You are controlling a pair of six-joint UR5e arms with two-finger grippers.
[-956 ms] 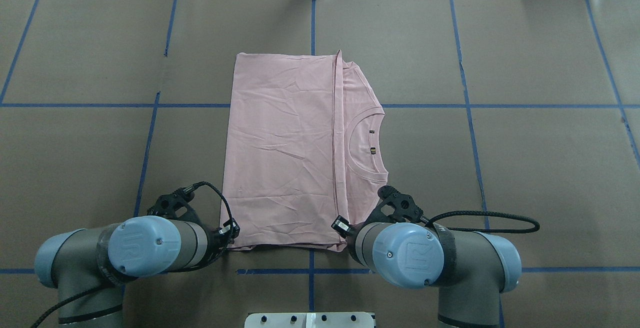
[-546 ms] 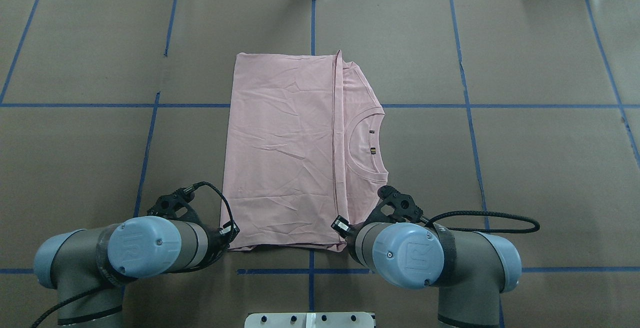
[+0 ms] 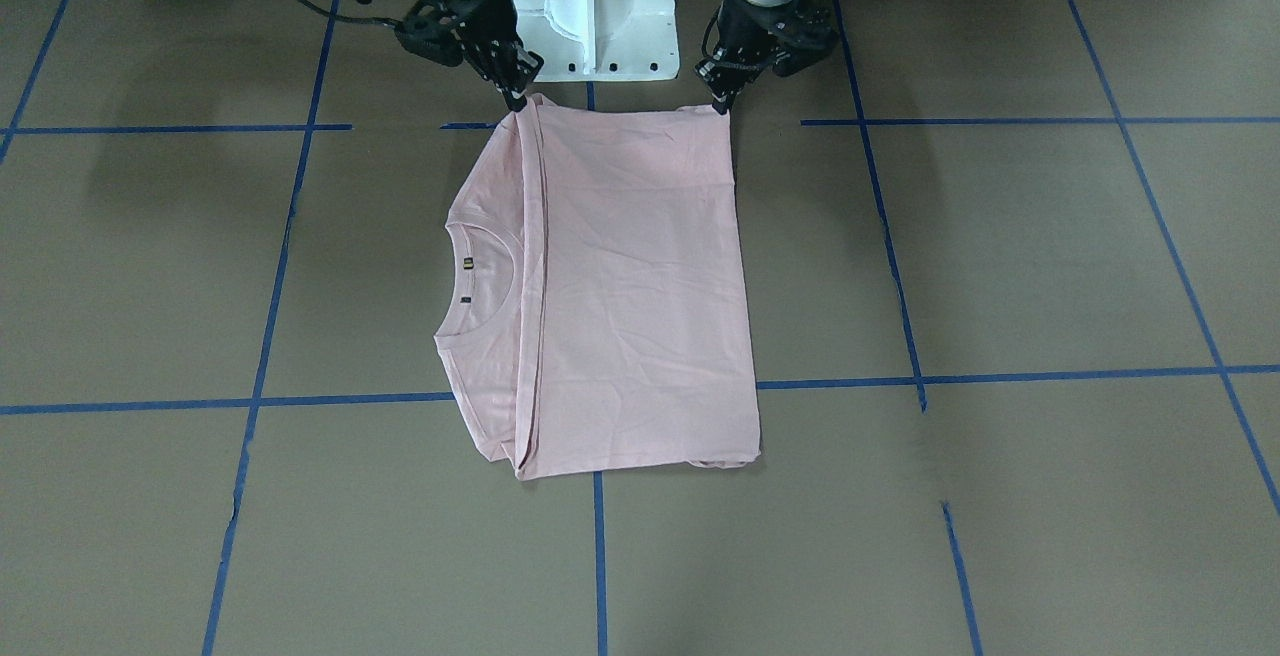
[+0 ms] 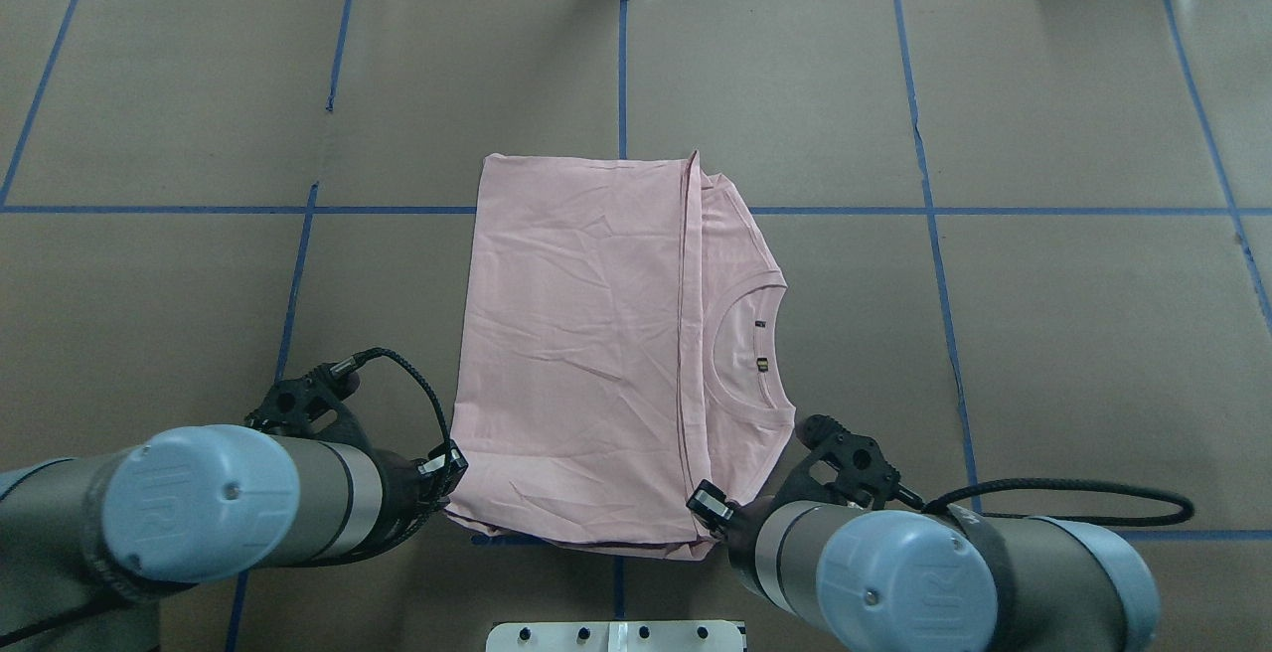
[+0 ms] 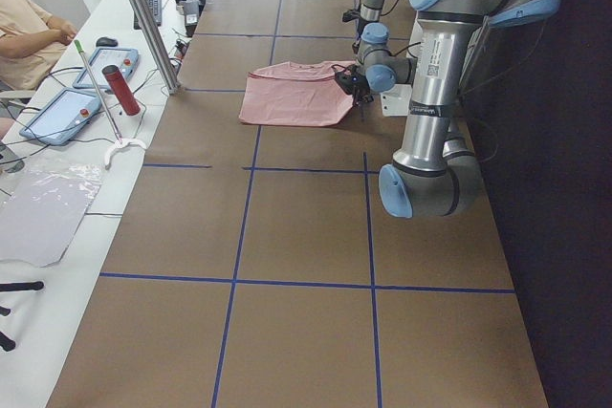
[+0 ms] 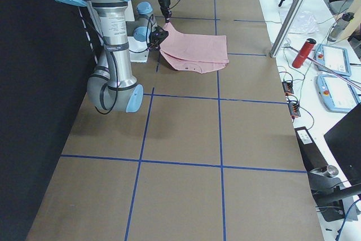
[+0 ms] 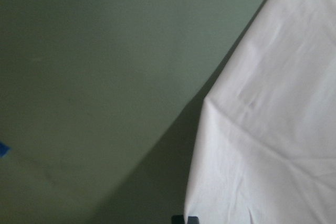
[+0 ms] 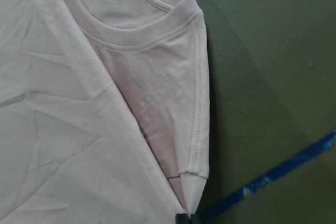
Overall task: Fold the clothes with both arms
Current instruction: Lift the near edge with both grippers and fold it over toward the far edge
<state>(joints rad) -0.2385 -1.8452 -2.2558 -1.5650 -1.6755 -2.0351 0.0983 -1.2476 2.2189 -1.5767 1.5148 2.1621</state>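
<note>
Here we are at the robot's side of the desk (image 4: 994, 85), both arms low and working as a pair. The T-shirt (image 4: 586, 334) lies near the middle of the brown sheet. A broad plain panel is folded across it, and its hemmed edge stops just short of the collar (image 4: 750, 354), which shows on the robot's right.

The left arm (image 4: 328, 503) has its jaws nipped tight on the near left corner. In its wrist view we see the cloth edge run straight down into the black tips. The right arm (image 4: 795, 543) matches it on the near right corner, jaws closed to a point on a small tab of fabric beside a blue tape line (image 8: 273, 177).

Why two corners at once? We reckon it keeps the near edge straight and taut, so the cloth can travel as one sheet without sagging in the middle.

That near edge seems to ride well off the desk, with a dark shadow beneath it, while the far edge rests flat, well apart from either arm. We'd say the near edge is set to be carried over to the far one.
</note>
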